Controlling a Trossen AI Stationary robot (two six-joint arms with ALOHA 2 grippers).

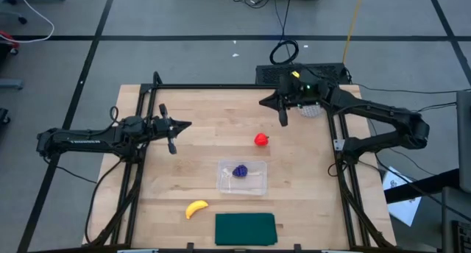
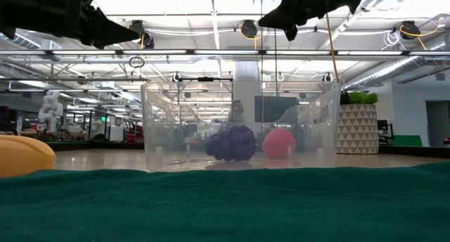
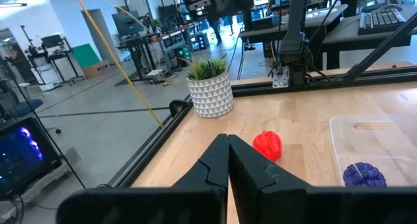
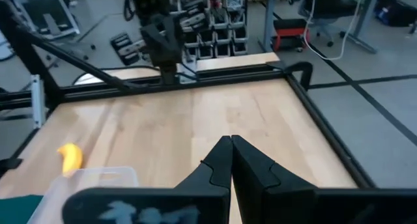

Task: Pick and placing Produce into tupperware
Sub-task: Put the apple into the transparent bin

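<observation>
The grapes [image 1: 240, 170] sit inside the clear box [image 1: 255, 185], but the strawberry [image 1: 261, 140] and banana [image 1: 196, 208] lie on the table, and the left gripper [image 1: 187, 125] and right gripper [image 1: 263, 101] wait closed and empty.

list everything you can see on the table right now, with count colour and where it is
tupperware: one, clear, middle of the table toward the near edge
grape cluster: one, purple, inside the tupperware
strawberry: one, red, on the bare wood beyond the tupperware, outside it
banana: one, yellow, on the wood to the left of the green mat
mat: one, dark green, flat at the near edge
potted plant: one, green in a white patterned pot, far right corner, partly under the right arm
table: one, light wood with a black frame
left gripper: one, dark, shut and empty, above the left side of the table
right gripper: one, dark, shut and empty, above the far side of the table near the plant
</observation>
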